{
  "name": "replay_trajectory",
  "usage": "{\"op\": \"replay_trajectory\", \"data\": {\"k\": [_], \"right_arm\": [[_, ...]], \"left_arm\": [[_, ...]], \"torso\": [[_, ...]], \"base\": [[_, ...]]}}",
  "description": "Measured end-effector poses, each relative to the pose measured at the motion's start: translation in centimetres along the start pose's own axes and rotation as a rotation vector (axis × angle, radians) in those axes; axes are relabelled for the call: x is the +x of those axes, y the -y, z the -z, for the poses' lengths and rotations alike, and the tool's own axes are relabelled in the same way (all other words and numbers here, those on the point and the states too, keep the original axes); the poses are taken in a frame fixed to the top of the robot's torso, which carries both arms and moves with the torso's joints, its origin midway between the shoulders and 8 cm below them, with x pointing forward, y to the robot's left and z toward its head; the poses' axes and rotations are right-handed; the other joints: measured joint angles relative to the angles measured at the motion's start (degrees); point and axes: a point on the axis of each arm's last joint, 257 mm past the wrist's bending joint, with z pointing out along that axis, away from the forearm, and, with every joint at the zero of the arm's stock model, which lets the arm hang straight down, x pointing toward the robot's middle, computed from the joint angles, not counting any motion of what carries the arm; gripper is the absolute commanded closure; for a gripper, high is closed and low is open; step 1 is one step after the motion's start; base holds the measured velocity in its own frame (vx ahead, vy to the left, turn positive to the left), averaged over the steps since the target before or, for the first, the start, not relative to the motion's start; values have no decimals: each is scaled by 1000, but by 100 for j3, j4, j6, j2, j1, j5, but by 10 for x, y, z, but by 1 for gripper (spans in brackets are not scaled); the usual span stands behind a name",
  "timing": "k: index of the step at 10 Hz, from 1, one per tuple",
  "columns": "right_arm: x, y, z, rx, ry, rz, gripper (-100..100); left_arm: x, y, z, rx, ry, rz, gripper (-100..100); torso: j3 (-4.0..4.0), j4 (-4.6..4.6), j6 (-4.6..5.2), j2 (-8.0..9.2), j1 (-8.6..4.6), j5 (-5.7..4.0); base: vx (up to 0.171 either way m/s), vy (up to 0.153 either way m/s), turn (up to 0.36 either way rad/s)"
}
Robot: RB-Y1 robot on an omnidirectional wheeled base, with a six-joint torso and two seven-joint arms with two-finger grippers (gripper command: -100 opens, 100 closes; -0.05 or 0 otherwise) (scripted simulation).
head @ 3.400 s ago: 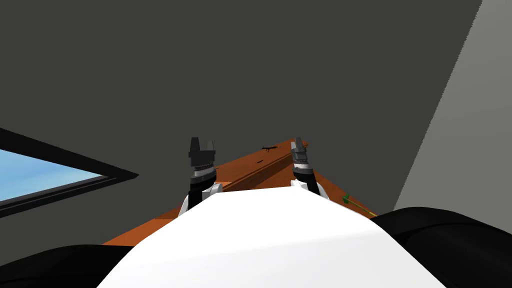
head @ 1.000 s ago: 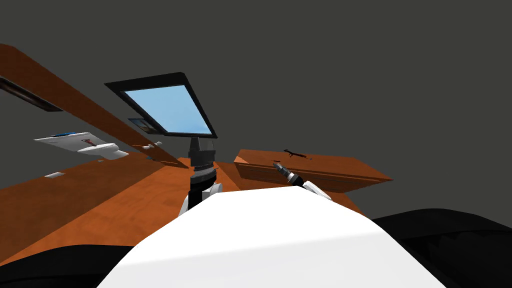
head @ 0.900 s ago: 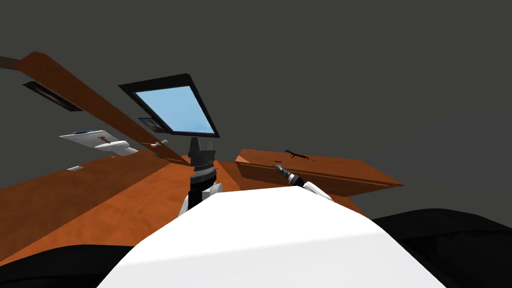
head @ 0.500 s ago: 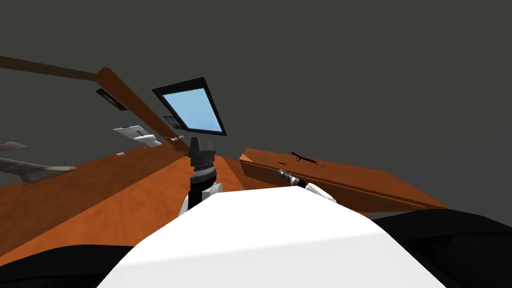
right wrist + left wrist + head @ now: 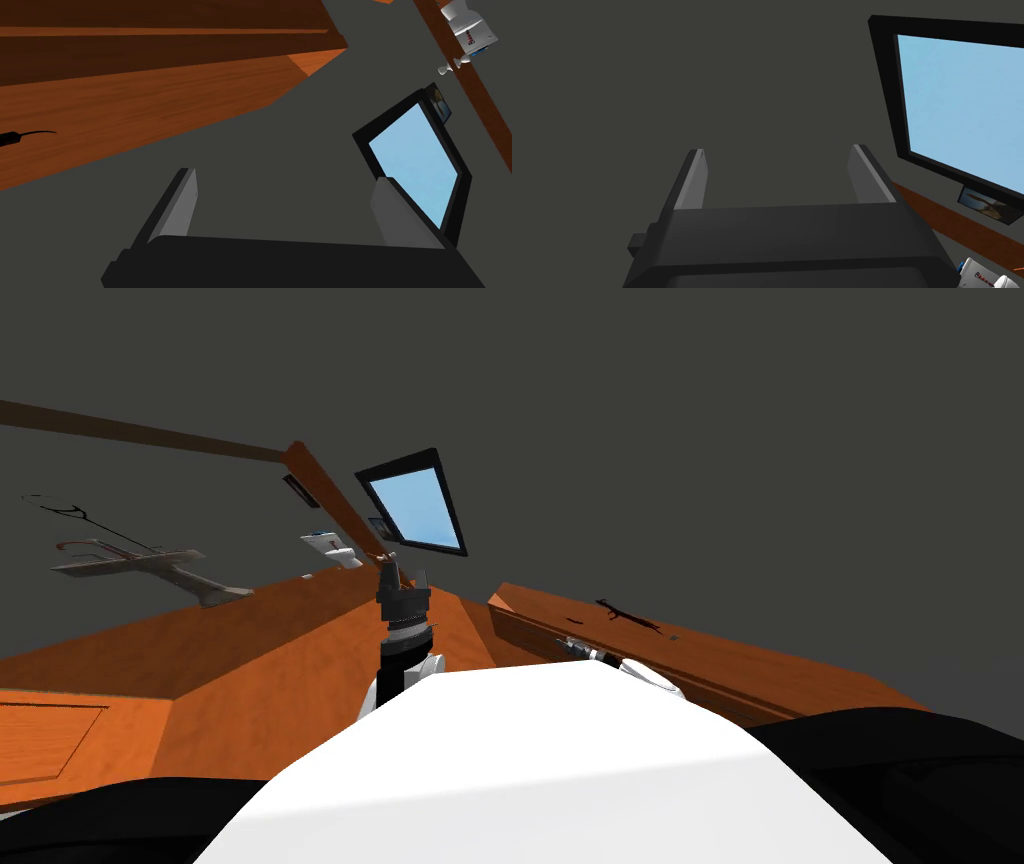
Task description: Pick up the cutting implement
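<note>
The dark implement (image 5: pixel 628 616) lay flat on the wooden counter (image 5: pixel 760 660), the right gripper (image 5: pixel 285 177) was poised short of that counter's front, and the left gripper (image 5: pixel 777 152) was raised off its end, both spread and empty.

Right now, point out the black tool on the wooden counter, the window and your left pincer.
black tool (image 5: pixel 628 617), head view, its middle
window (image 5: pixel 418 510), head view, blue pane
left pincer (image 5: pixel 777 148), left wrist view, midway between fingertips
</note>
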Motion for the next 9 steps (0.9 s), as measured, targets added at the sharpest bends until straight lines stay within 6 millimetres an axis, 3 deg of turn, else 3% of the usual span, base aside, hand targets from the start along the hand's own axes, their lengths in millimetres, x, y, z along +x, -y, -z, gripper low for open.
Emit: {"op": "replay_trajectory", "data": {"k": [3,6,9], "right_arm": [[44,38,21,72,-128,30,-100],[69,67,41,126,-218,55,-100],[98,103,65,188,-322,80,-100]], "left_arm": [[0,0,0,0,0,0,0],[0,0,0,0,0,0,0],[0,0,0,0,0,0,0]], "torso": [[-2,0,-5,-4,-2,0],[-5,-2,2,-8,-3,-1],[-8,-3,-3,-15,-7,-1]], "base": [[14,-31,227],[19,-28,160],[34,-41,337]]}}
